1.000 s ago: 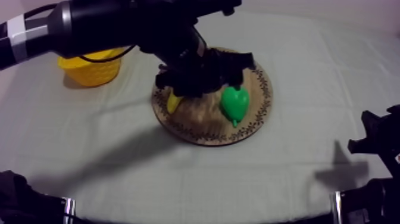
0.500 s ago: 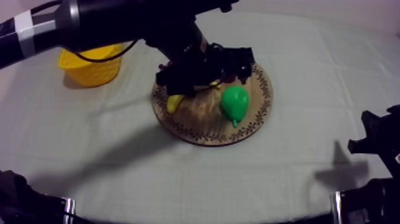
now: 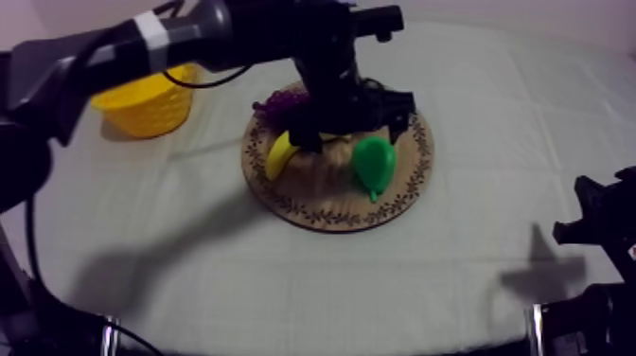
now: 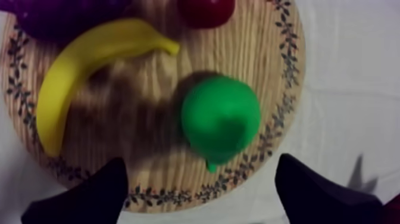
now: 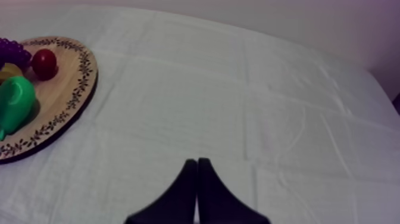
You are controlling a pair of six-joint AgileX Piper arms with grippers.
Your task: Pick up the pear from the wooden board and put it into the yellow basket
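Observation:
The green pear [image 3: 374,163] lies on the right half of the round wooden board [image 3: 322,204], stem toward the near rim. My left gripper [image 3: 352,128] hangs over the board just behind the pear. In the left wrist view its black fingers [image 4: 89,193] stand wide apart and open, and the pear [image 4: 220,119] lies on the board [image 4: 265,53] beyond the gap, untouched. The yellow basket [image 3: 147,104] stands at the far left. My right gripper [image 5: 197,164] is shut on nothing, low over the cloth at the right side, with the pear [image 5: 15,104] far off.
On the board with the pear are a banana [image 3: 277,154], a bunch of grapes [image 3: 274,102] and a small red fruit [image 4: 205,9]. My left arm stretches from the upper left across the basket's side. My right arm [image 3: 591,222] rests at the right edge.
My left gripper has shifted right and down toward the board, uncovering the banana and the grapes. The pear and the right arm have not moved.

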